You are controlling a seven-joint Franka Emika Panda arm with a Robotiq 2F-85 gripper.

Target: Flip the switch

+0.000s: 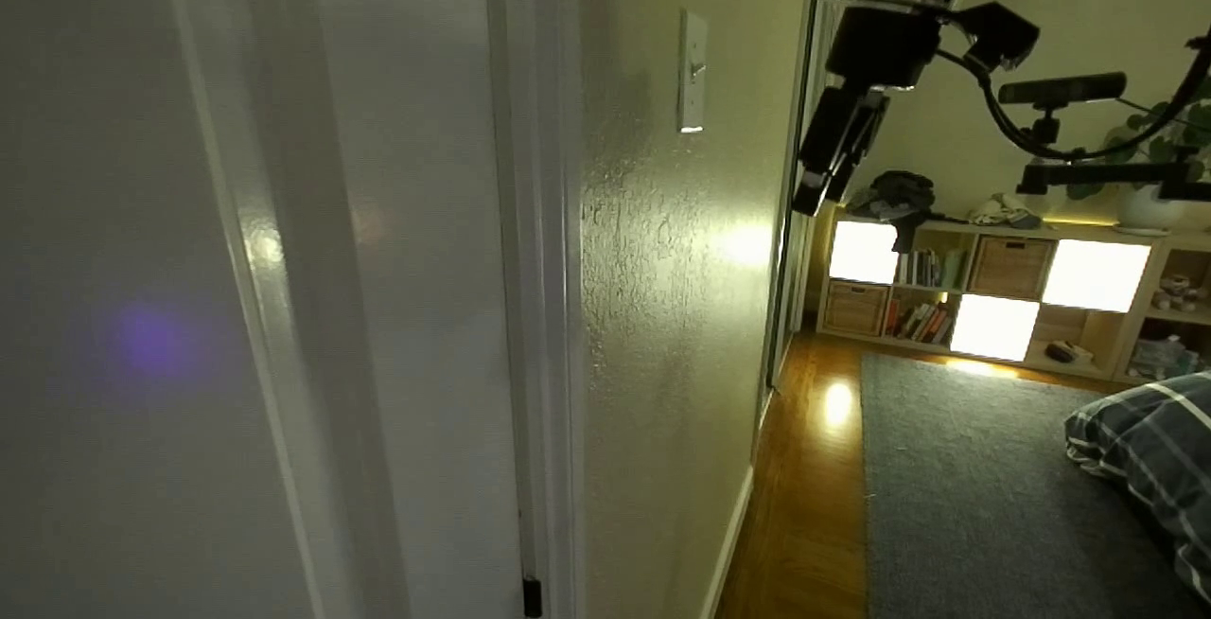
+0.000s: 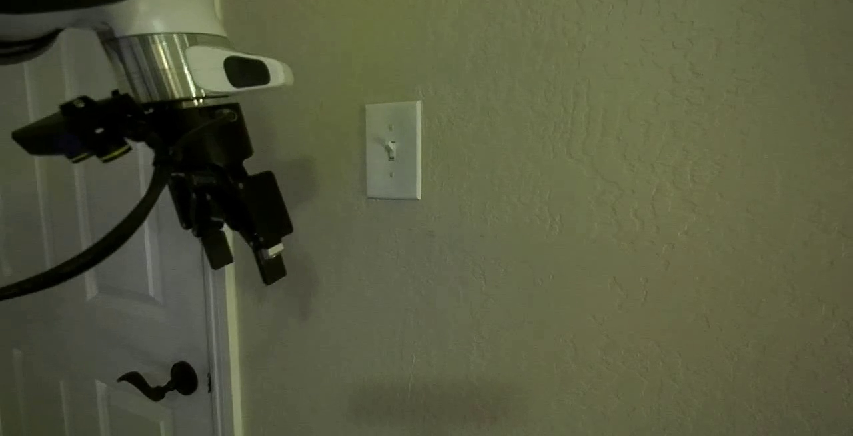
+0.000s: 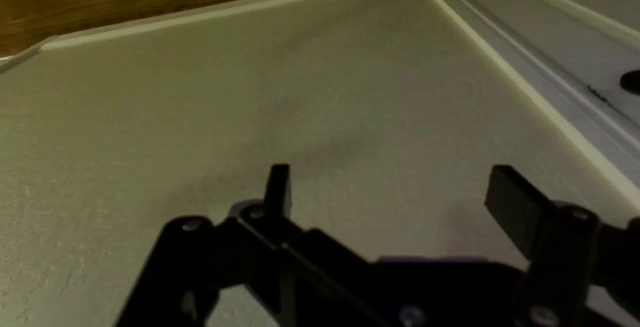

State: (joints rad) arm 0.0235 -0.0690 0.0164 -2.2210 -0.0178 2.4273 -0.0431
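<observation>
Gripper (image 2: 244, 259) stands apart from the switch (image 2: 393, 151), fingers (image 3: 519, 209) spread, nothing between them. No contact; approach and flip both appear to remain.

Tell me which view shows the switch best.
Best in an exterior view: the switch appears almost face-on, its toggle unobstructed. In an exterior view at a slant, its plate looks narrow. The wrist view shows none of it.
</observation>
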